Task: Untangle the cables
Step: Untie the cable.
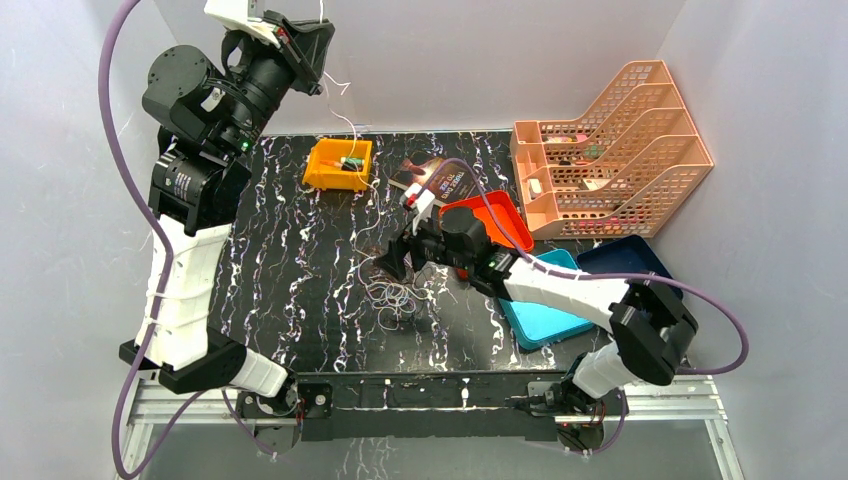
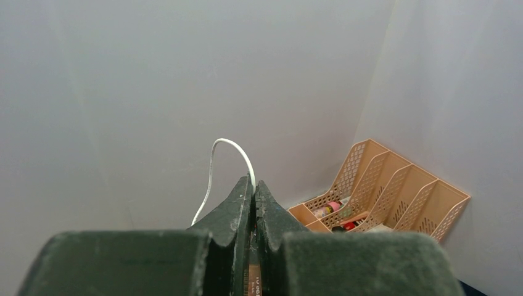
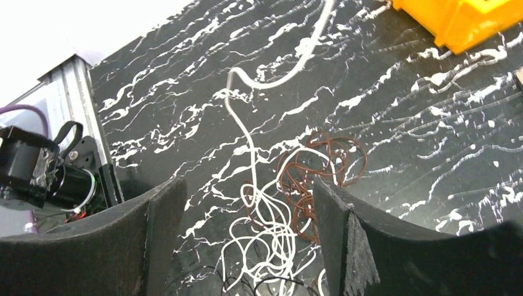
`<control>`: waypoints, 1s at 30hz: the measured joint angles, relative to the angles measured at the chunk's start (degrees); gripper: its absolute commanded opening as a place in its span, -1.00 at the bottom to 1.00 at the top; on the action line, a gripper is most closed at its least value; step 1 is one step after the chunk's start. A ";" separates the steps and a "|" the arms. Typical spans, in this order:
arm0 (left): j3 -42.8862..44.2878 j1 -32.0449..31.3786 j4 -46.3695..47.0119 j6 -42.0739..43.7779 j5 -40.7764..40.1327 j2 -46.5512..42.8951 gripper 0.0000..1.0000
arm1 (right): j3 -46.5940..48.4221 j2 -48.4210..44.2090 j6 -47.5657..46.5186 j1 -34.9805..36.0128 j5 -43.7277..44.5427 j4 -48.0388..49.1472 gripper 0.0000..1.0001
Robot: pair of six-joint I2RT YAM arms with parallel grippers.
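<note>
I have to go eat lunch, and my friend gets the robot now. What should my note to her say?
Left claw: shut on the white cable, raised high above the table.
Right claw: open, holding nothing, hovering just over the tangle.
Cables: the white cable runs from the left claw down into the tangle. The brown cable lies looped in it on the table.
Done: one white end is lifted.
Left: white and brown loops are mixed together and need pulling apart.

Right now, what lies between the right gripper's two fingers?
The cables: whitish and brown loops on the table, framed by the open right gripper in the right wrist view.
</note>
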 measured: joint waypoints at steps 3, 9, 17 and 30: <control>0.00 0.00 -0.15 0.02 0.00 -0.02 -1.00 | 3.72 0.55 2.01 0.00 2.71 -7.54 0.67; -0.26 0.00 -0.20 0.22 0.00 -0.26 -1.00 | 2.67 -4.87 11.58 -0.07 2.80 -21.29 0.69; -2.75 0.00 -0.20 0.26 -0.09 -2.10 -1.00 | -1.79 -17.38 24.94 -0.04 -5.55 -22.23 0.70; -8.55 0.00 -0.11 -0.35 -0.17 -4.39 -1.00 | 1.16 -25.22 24.61 -0.02 9.03 -0.92 0.73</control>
